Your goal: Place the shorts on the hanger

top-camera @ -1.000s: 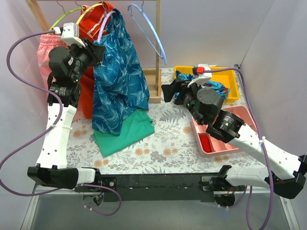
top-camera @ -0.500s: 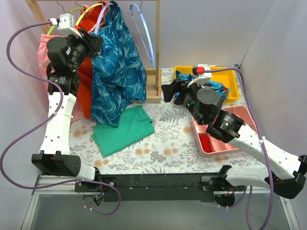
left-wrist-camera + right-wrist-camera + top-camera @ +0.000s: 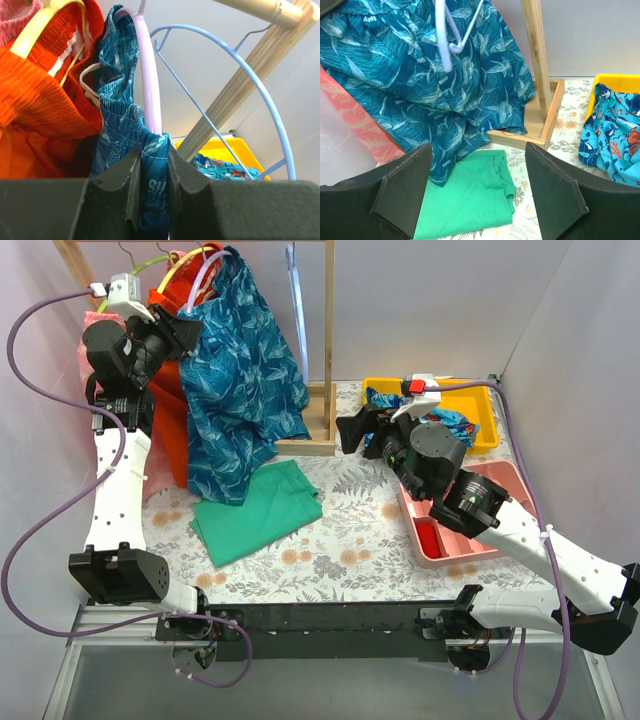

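Note:
The teal leaf-print shorts (image 3: 240, 380) hang draped over the lavender hanger (image 3: 203, 285) at the top left, beside the wooden rail. In the left wrist view the hanger's loop (image 3: 150, 80) runs up through the bunched waistband (image 3: 120, 115). My left gripper (image 3: 183, 332) is shut on the waistband fabric and the hanger arm (image 3: 152, 155), holding both high. The shorts' lower hem hangs just above the green cloth (image 3: 470, 200). My right gripper (image 3: 350, 430) is open and empty, high over the table right of the rack, and it faces the shorts (image 3: 420, 80).
A wooden rack post (image 3: 328, 340) stands on its base (image 3: 310, 445). A light-blue hanger (image 3: 293, 290) hangs edge-on from the rail. Orange shorts (image 3: 170, 430) and a pink garment hang at left. A yellow bin (image 3: 480, 425) holds a blue speckled garment. A pink tray (image 3: 440, 545) sits at right.
My left arm has swung left, carrying hanger and shorts toward the rail. The shorts' hem has shifted. The light-blue hanger has swung edge-on. The right arm has not moved.

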